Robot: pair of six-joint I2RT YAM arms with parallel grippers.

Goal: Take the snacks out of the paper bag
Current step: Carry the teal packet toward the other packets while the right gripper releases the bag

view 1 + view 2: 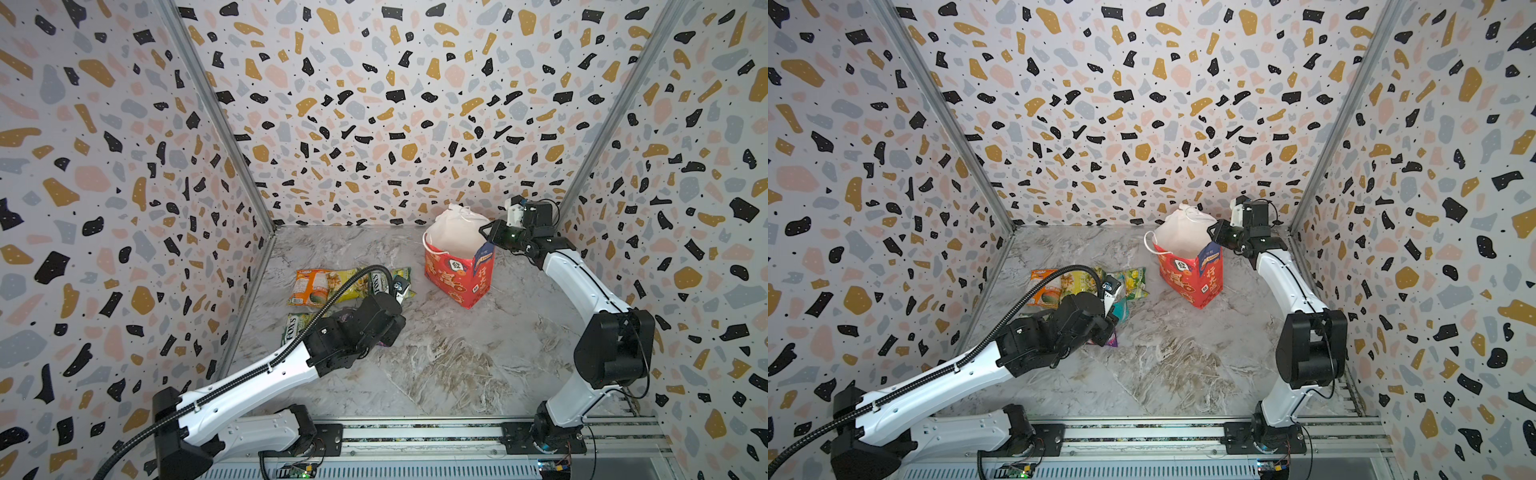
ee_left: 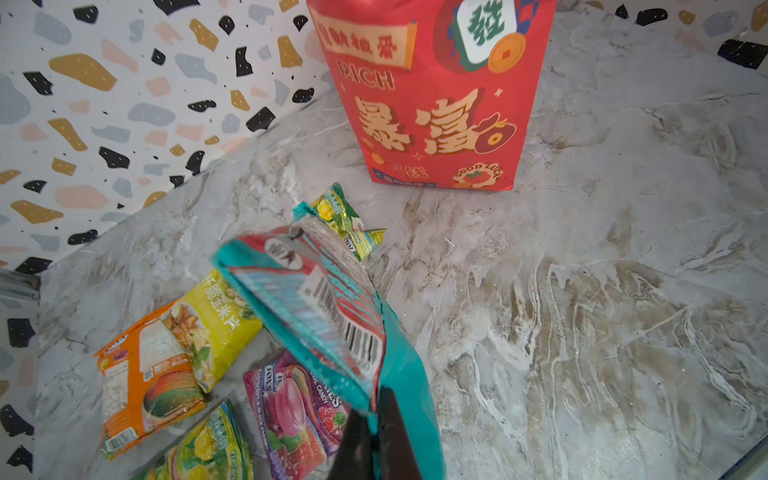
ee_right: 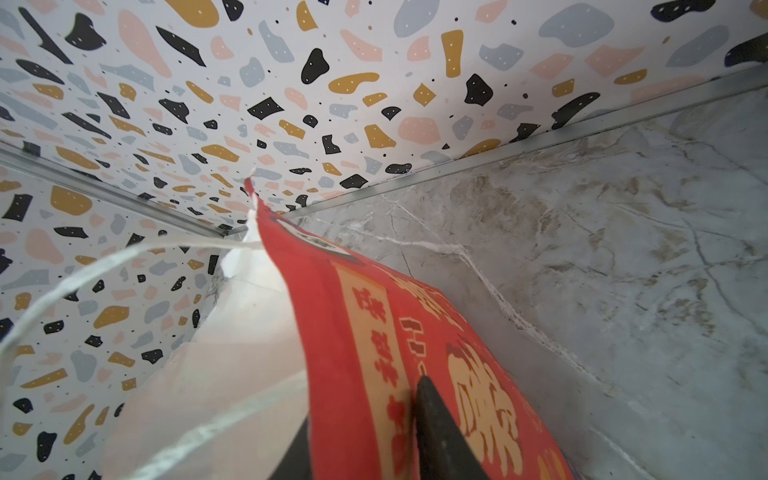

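Noted left gripper fully closed on teal-red packet, long axis in line with the fingers, over the purple packet. Located other snacks at 9 o'clock, nearest this arm. Found right gripper part-open astride paper bag rim, at 2 o'clock.

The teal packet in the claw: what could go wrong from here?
The left gripper pinches the teal packet only by one edge, so it might slip and land on the purple packet nearby. The right gripper straddles a wall of the paper bag; any tug could tip it.
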